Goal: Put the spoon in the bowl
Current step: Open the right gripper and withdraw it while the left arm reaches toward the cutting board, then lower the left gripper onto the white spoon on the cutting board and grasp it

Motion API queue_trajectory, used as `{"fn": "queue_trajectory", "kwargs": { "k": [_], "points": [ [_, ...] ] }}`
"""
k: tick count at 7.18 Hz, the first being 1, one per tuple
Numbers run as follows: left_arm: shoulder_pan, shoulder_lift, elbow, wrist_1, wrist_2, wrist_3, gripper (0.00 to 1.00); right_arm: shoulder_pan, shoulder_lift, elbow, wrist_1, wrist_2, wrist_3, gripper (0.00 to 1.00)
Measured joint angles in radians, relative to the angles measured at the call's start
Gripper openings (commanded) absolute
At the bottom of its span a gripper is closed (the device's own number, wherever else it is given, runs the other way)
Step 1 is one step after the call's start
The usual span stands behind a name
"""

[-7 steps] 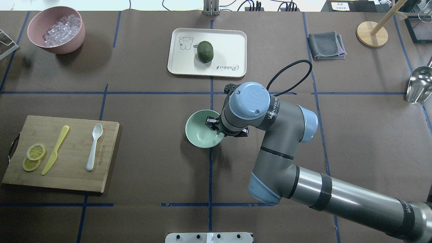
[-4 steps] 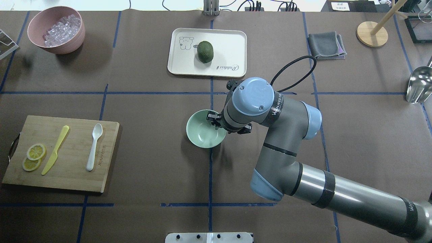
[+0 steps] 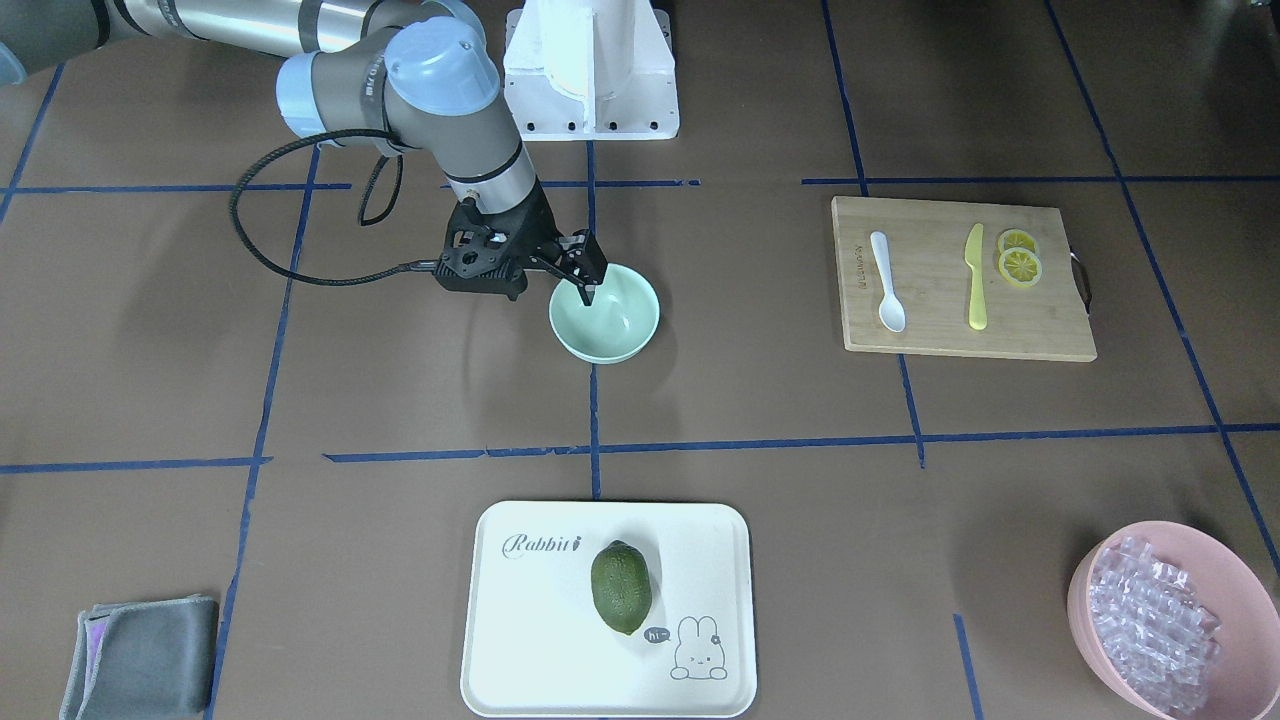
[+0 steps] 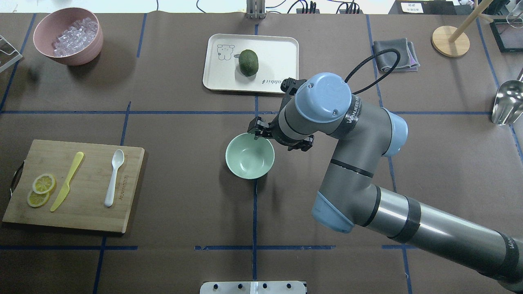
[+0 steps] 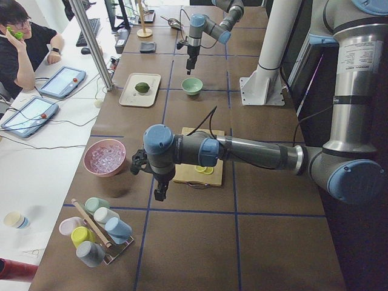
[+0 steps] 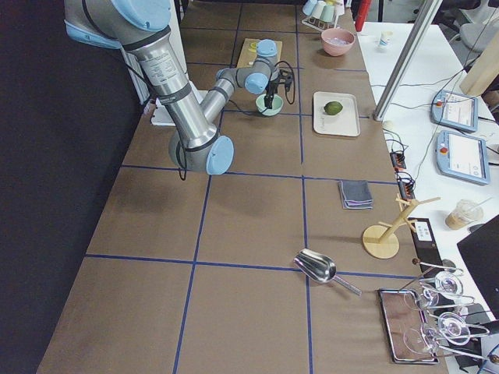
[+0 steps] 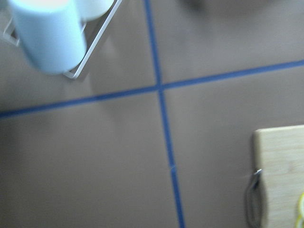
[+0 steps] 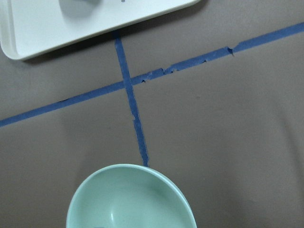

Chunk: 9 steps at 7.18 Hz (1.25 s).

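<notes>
Nearest, white spoon (image 4: 113, 176) flat on the cutting board (image 4: 81, 214) beside a yellow knife (image 4: 67, 181), left hand (image 5: 159, 194) empty, whether open or closed impossible to tell; at the desk (image 4: 184, 196) middle, mint bowl (image 4: 249, 158) with the released, empty right hand (image 4: 259, 131) over its far rim; beyond, tray (image 4: 271, 51) bearing a green fruit (image 4: 249, 62), pink ice bowl (image 4: 70, 59).

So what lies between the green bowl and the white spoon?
Only bare brown table cover and a strip of cutting board separate bowl and spoon, per the overhead view.
</notes>
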Motion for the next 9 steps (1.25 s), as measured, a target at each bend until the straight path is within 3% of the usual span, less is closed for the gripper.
{"fn": "queue_trajectory", "kwargs": {
  "k": [2, 4, 6, 9],
  "points": [
    [0.135, -0.001, -0.144, -0.011, 0.006, -0.259, 1.0, 0.06, -0.027, 0.033, -0.06, 0.01, -0.017, 1.0],
    [0.312, -0.003, -0.225, -0.135, 0.074, -0.584, 0.99, 0.12, -0.071, 0.115, -0.209, 0.014, -0.193, 1.0],
    [0.519, -0.009, -0.243, -0.285, 0.226, -0.897, 0.99, 0.244, -0.106, 0.164, -0.32, 0.109, -0.425, 1.0],
    [0.794, -0.018, -0.247, -0.343, 0.463, -1.129, 0.97, 0.456, -0.226, 0.192, -0.346, 0.281, -0.745, 1.0]
  ]
}}
